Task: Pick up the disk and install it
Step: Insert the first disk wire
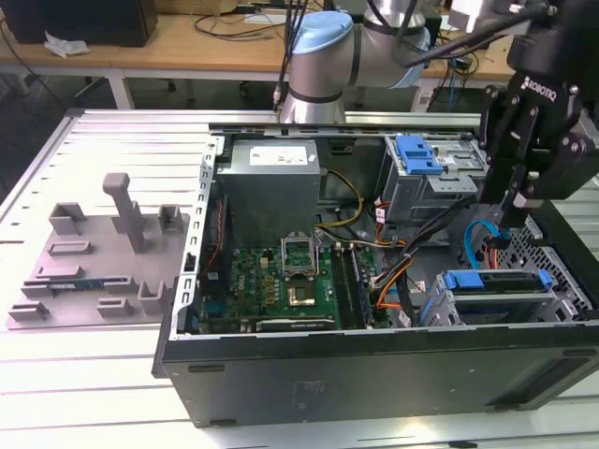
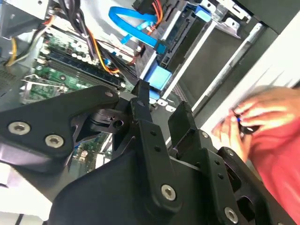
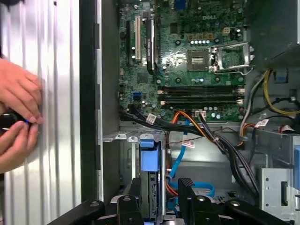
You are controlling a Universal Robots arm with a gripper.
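blue-railed disk (image 1: 496, 281) sits in the drive cage (image 1: 566, 295) of the computer case (image 1: 374, 374), just below the end effector (image 1: 510, 213), whose fingers stand apart, gripping nothing.

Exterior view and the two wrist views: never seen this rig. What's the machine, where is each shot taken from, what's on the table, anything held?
The machine is a robot arm with a black gripper at its end. The exterior view comes from a camera off the arm. Both wrist views come from cameras riding near the wrist, looking past the gripper's fingers. On the ribbed metal table stand an open computer case and, at the exterior view's left, a grey fixture tray. The gripper hangs over the case's drive cage, above the blue-railed disk. Its fingers stand apart and clamp nothing. A person's hands beside the case hold a small dark object.
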